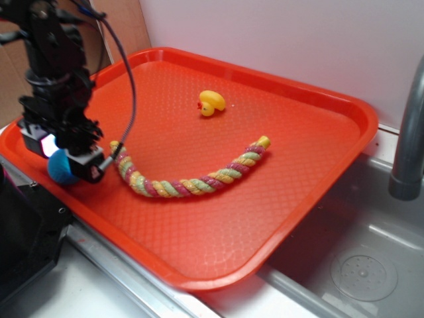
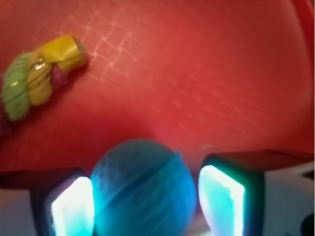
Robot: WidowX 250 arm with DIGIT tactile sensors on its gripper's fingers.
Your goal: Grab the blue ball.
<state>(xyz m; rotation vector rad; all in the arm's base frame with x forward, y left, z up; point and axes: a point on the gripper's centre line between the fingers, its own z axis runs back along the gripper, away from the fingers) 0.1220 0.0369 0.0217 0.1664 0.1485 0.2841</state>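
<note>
An orange tray (image 1: 318, 132) fills most of the exterior frame, resting over a grey sink (image 1: 371, 252) at lower right. At the left edge of the frame the black gripper (image 1: 66, 159) stands low over the tray, its fingers (image 2: 221, 194) apart on either side of the blue ball (image 2: 142, 189), with a narrow gap showing on the right. A twisted multicoloured rope (image 1: 192, 179) curves across the centre, one end just beside the gripper. A yellow rubber duck (image 1: 211, 103) sits above centre, well apart
</note>
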